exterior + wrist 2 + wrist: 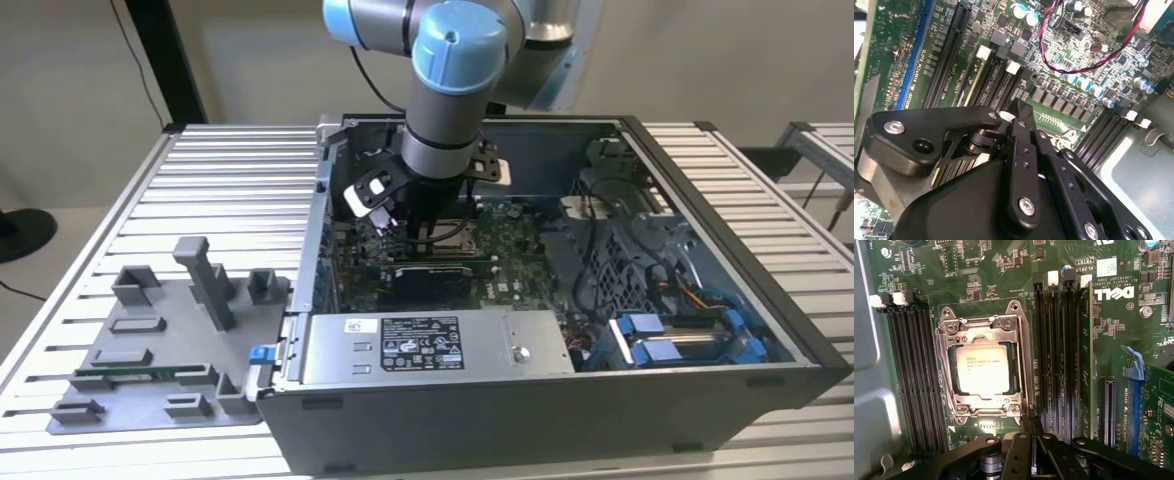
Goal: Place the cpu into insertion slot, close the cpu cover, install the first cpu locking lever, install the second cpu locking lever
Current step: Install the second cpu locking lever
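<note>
In the first wrist view the cpu (985, 369) lies flat in the insertion slot (1023, 390), silvery face up. The cpu cover (981, 326) is down over it, framing it through its square window. A thin locking lever (1027, 365) lies along the slot's edge, on the side of the memory slots. My gripper (1031, 429) sits just off that lever's end with its black fingers together and nothing between them. The second wrist view shows the gripper (1016, 111) low over the green board. In the exterior view the gripper (424, 238) reaches down inside the open computer case beside the slot (457, 238).
Black memory slots (1059, 355) (914, 375) flank the socket. A grey power supply box (420, 345) sits at the case's front, and blue drive brackets (681, 335) and cables are toward the exterior view's right. A grey parts fixture (160, 340) lies on the slatted table outside the case.
</note>
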You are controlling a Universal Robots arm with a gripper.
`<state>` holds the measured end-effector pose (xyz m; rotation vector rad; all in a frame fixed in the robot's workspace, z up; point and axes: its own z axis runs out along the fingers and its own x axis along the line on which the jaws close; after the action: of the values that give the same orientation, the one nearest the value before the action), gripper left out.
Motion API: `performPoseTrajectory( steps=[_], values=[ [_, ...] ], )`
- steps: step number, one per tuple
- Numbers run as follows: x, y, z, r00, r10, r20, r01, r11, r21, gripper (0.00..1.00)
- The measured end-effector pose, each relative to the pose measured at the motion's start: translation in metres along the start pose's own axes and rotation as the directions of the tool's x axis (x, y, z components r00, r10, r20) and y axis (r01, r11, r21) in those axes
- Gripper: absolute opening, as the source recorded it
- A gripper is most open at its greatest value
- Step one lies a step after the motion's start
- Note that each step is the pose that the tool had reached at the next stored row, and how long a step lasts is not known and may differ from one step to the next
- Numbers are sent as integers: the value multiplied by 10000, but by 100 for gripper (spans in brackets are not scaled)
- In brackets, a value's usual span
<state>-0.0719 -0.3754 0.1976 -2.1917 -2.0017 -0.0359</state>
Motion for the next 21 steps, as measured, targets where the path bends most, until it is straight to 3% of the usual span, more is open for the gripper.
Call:
performPoseTrajectory(
  steps=[4, 7, 11, 16, 21],
  values=[
    [0, 1, 7, 9999, 13, 141, -12, 10000, -26, 0],
    [2, -1, 7, 9996, 8, 298, -7, 10000, -22, 0],
    [22, -7, 6, 9991, 5, 429, -3, 10000, -56, 0],
    [36, -25, -40, 9987, 8, 507, -5, 10000, -47, 0],
    [62, -40, -180, 9988, 6, 481, -3, 10000, -53, 0]
  ],
)
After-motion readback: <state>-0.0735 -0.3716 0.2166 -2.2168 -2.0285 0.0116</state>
